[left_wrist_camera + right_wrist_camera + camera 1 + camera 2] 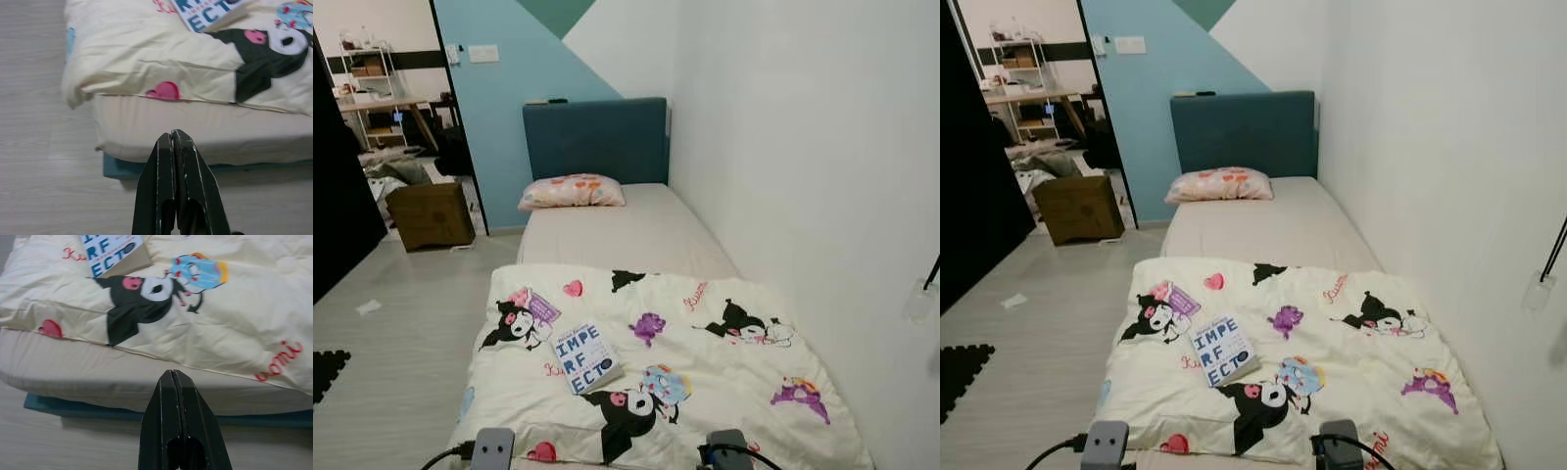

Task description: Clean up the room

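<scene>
Left pincer (172, 134): fingers pressed together along their length, no gap between them; holds nothing, touches nothing; hangs above the floor just before the foot of the bed, tips toward the mattress edge.
Right pincer (172, 374): fingers likewise closed flat against each other; empty; poised off the foot of the bed, clear of the blanket.
Book (586, 356): white cover with large blue letters; lies flat on the blanket, slightly turned, near the foot end and toward the bed's left side; apart from both pincers.
Blanket (705, 367): cream, printed with black cartoon figures, hearts and purple shapes; spread over the lower half of the bed; its edge stops a little short of the mattress edge at the foot.
Bed (626, 235): narrow, set along the white wall on the right; upper half of the mattress bare; teal base visible under the foot end.
Pillow (573, 191): pale with pink and orange print; rests at the head, against the headboard.
Headboard (595, 137): dark teal, upholstered, upright against the blue and white wall.
Floor (401, 333): pale wood planks; a small scrap of white paper (368, 306) lies on it to the left; a black mat (327, 371) at the left edge.
Box (431, 213): brown, standing on the floor by the doorway.
Bench (386, 102): in the room beyond the doorway, a white shelf rack behind it; cluttered, details too small to tell.
</scene>
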`<state>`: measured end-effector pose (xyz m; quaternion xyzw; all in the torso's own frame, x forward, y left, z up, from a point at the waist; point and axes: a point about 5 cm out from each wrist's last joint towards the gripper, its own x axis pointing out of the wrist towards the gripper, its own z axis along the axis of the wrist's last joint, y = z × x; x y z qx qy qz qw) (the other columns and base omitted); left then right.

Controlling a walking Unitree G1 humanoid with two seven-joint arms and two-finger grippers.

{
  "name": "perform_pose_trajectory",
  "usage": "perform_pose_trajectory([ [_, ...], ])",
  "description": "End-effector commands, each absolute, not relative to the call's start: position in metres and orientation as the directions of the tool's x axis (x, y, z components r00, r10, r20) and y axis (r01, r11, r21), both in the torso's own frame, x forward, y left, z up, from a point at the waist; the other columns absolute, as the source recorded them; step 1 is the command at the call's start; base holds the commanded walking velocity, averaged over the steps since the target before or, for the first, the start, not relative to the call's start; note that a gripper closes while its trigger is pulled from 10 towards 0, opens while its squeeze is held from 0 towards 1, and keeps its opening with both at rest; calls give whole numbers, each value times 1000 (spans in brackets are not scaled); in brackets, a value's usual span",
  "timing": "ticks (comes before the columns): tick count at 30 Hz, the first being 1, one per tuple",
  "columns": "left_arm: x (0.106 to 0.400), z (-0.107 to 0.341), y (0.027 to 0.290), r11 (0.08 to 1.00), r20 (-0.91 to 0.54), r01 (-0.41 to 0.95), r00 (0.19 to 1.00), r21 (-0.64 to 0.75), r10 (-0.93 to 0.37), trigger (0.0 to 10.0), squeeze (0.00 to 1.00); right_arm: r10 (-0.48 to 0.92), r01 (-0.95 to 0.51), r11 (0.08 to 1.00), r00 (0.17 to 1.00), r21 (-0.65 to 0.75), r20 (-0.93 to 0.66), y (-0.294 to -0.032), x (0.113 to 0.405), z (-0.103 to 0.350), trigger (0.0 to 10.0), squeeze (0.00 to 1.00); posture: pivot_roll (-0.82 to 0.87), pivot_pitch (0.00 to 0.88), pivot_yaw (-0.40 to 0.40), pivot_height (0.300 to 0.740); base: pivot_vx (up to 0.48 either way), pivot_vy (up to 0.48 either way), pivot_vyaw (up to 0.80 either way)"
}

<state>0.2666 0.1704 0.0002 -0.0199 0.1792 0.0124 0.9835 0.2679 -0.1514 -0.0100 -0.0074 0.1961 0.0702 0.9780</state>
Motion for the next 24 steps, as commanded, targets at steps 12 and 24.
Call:
perform_pose_trajectory([
  [12,262,-1,183,999,-348,-44,936,5,42,10000,0,152,-151,988,906,32,-395,-143,263,-14,10000,0,-12,89,31,740,0,0,0],
  [24,259,-3,181,998,-347,-58,936,-13,49,10000,0,150,-149,988,904,32,-399,-148,262,-15,10000,0,-15,92,23,740,0,0,0],
])
